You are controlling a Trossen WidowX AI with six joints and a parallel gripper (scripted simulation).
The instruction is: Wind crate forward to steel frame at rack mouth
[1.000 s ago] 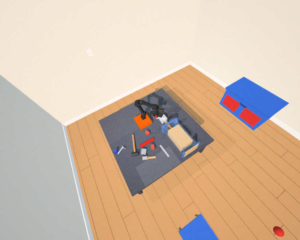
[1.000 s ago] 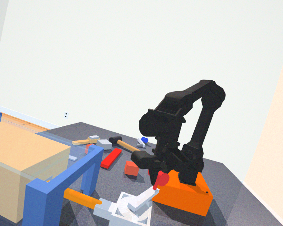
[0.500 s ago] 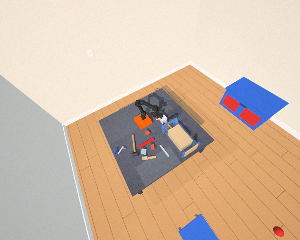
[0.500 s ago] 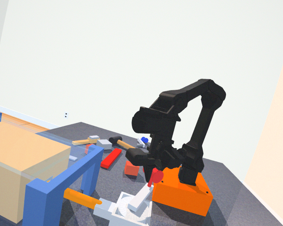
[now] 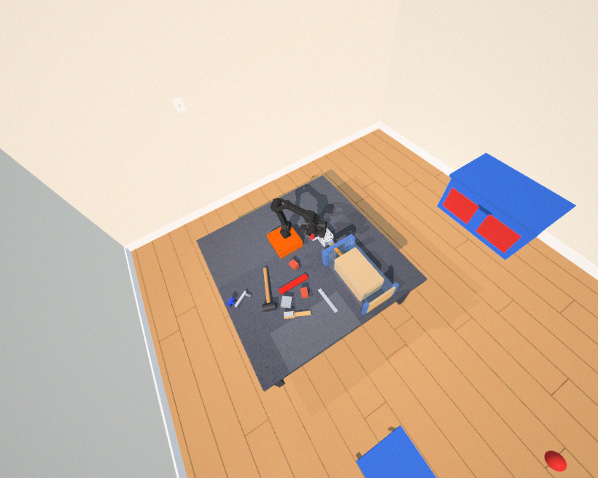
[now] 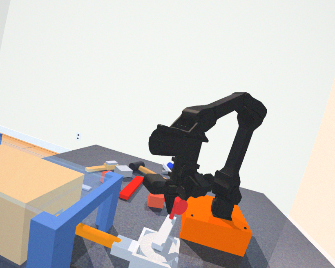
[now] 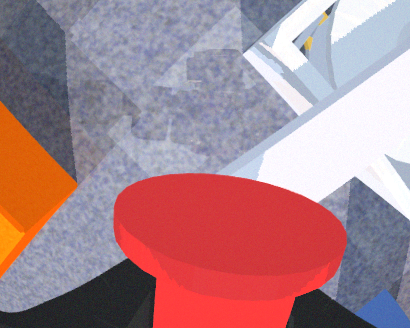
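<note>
My gripper (image 5: 313, 234) (image 6: 175, 199) (image 7: 210, 257) is shut on the red knob (image 6: 180, 207) (image 7: 232, 225) of the winch handle. The handle's white arm (image 6: 163, 233) (image 7: 327, 140) reaches from the knob to the top of the white winch (image 5: 326, 236) (image 6: 150, 261); its key end is hidden. An orange strap (image 6: 98, 235) runs from the winch under the blue frame (image 5: 325, 257) (image 6: 87, 199) toward the crate. The tan crate (image 5: 358, 272) (image 6: 32, 184) looks flat inside the clear-panelled cubby. A short gap shows between its front and the frame.
The orange arm base (image 5: 284, 243) (image 6: 213, 237) stands beside the winch. A red block (image 5: 294, 264) (image 6: 155, 200), red bar (image 5: 293, 283) (image 6: 131, 187), mallet (image 5: 267, 283), grey block (image 5: 286, 301) and a blue-knobbed white crank (image 5: 241, 299) lie farther across the bench (image 5: 309, 339).
</note>
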